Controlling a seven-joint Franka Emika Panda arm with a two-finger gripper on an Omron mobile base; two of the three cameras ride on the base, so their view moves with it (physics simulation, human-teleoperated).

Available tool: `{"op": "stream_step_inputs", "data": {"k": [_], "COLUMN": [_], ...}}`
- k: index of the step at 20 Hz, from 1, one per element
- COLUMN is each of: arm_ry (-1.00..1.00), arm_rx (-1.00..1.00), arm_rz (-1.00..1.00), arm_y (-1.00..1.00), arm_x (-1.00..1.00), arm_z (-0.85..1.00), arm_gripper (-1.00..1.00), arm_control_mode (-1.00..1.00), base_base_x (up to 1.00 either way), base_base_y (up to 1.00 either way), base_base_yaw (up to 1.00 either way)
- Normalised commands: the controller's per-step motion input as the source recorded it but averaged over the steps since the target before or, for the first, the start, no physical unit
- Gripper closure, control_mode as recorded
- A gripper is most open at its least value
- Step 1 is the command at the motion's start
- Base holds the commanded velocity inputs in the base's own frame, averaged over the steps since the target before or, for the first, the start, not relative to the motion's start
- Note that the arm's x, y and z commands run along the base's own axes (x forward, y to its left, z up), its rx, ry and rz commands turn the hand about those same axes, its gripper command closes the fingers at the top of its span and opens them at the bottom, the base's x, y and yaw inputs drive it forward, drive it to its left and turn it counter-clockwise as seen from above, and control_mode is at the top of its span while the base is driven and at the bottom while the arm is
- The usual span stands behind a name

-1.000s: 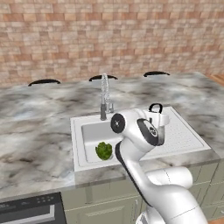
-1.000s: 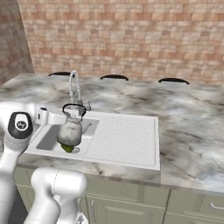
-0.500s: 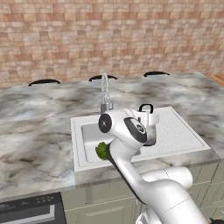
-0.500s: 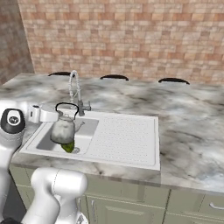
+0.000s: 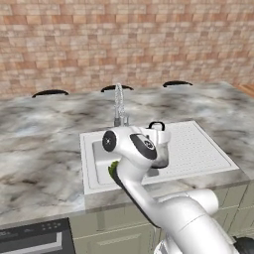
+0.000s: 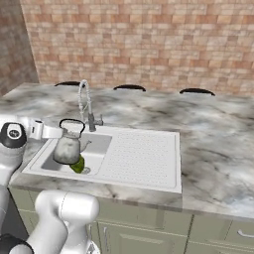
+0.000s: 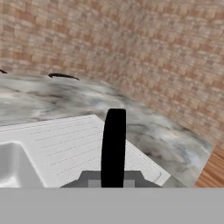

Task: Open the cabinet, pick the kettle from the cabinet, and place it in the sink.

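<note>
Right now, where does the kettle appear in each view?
Left base view: kettle at centre, over the sink, partly behind the arm.
Right base view: kettle at left, above the basin.
Hand view: its black handle at bottom centre, in the claw.
Shared landmark: the sink's ribbed drainboard.

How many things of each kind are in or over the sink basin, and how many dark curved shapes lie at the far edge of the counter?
Kettle, held over the sink by the gripper: 1
Green vegetable in the basin: 1
Chrome tap: 1
Dark curved shapes: 3
Total: 6
</note>
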Motion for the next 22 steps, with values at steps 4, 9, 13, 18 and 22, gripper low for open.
{"op": "stream_step_inputs", "data": {"k": [4,9,13,18,22], "arm_ry": [0.16,0.23,0.15,0.0,-0.08], "arm_rx": [0.0,0.01,0.05,0.07,0.03], "arm_rz": [0.0,0.0,0.03,0.09,0.12], "arm_y": [0.21,0.21,0.15,0.05,0.0], "arm_x": [0.27,0.28,0.16,0.03,0.02], "arm_z": [-0.15,-0.15,-0.2,-0.22,-0.18], "arm_gripper": [1.0,1.0,1.0,1.0,1.0], "arm_control_mode": [-1.0,-1.0,-1.0,-1.0,-1.0], "base_base_x": [0.0,0.0,0.0,0.0,0.0], "base_base_y": [0.0,0.0,0.0,0.0,0.0], "base_base_yaw": [0.0,0.0,0.0,0.0,0.0]}}
